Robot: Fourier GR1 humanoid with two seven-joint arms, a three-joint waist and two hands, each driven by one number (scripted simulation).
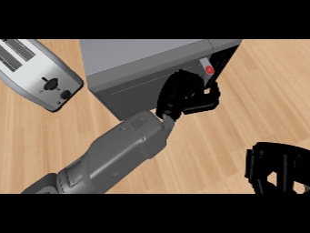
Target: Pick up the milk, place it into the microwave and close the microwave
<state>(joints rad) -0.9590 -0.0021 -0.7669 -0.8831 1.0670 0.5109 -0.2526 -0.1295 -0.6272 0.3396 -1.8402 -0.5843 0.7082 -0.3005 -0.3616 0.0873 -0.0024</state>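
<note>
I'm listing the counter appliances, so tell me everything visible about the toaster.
The toaster is a silvery, metal-looking box with rounded corners, set at an angle. Its top has two long slots; its near side carries a black dial and a smaller black button. It stands upright on the wooden counter at the view's upper left, partly cut off there, close to the left corner of the grey microwave; whether they touch cannot be told.
</note>
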